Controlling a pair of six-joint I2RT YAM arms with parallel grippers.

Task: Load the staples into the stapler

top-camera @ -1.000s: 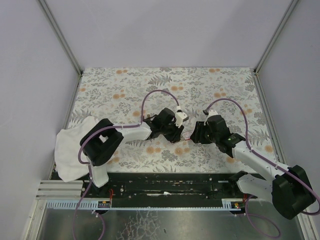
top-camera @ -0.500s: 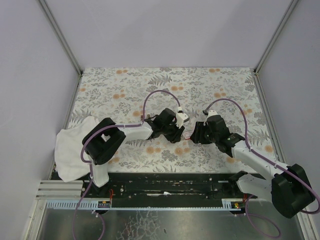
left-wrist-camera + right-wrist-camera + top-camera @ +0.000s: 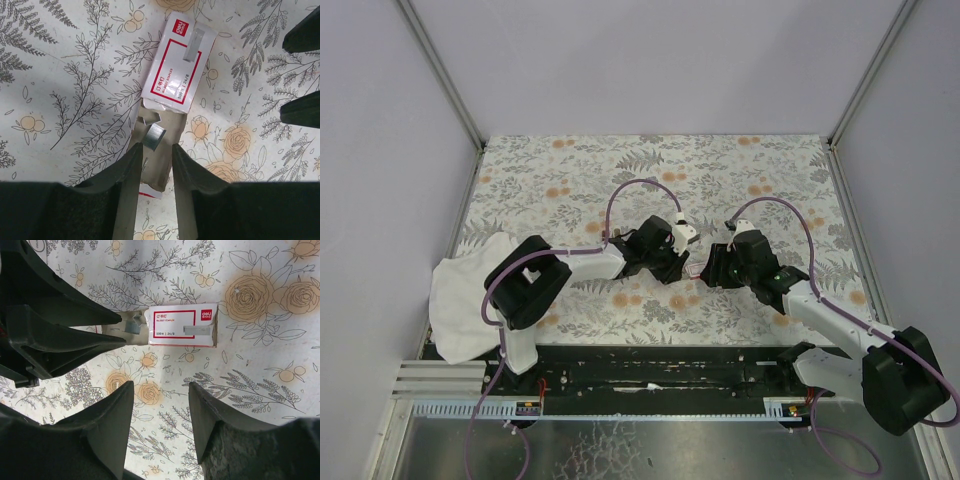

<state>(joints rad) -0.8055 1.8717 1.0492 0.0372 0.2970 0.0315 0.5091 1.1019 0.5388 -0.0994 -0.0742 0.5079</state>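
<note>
From above, the left claw (image 3: 684, 262) and the right claw (image 3: 709, 268) meet nose to nose at the middle of the floral-printed surface (image 3: 570, 170). What lies between them is too small to read here. A crumpled white cloth (image 3: 460, 295) sits well apart, by the left arm's base. No stapler can be made out.

At the left wrist, the small flat white cardboard box with its red-bordered label (image 3: 175, 65) lies on the surface, and its tan sliding inner tray (image 3: 167, 122) is slid part-way out toward the camera. A short grey strip of staples (image 3: 155, 136) rests in the tray, just ahead of the left claw's fingertips (image 3: 136, 157). The jaws stand narrowly apart with nothing clamped. The step in hand looks like picking up that strip. To do it well, the pads should straddle its long sides, squeeze lightly so it does not snap, and lift straight up so the tray is not dragged. A smaller loose piece (image 3: 149, 119) lies beside it and is best left. The label shows "deli" in white on red, Chinese characters, "STAPLES" and "500"; the "24/" figure's last digit is unclear.

At the right wrist, the right claw hangs wide open and empty, just beside the box. It could pin the box while the strip is lifted. The same "deli" and "500" read here.
</note>
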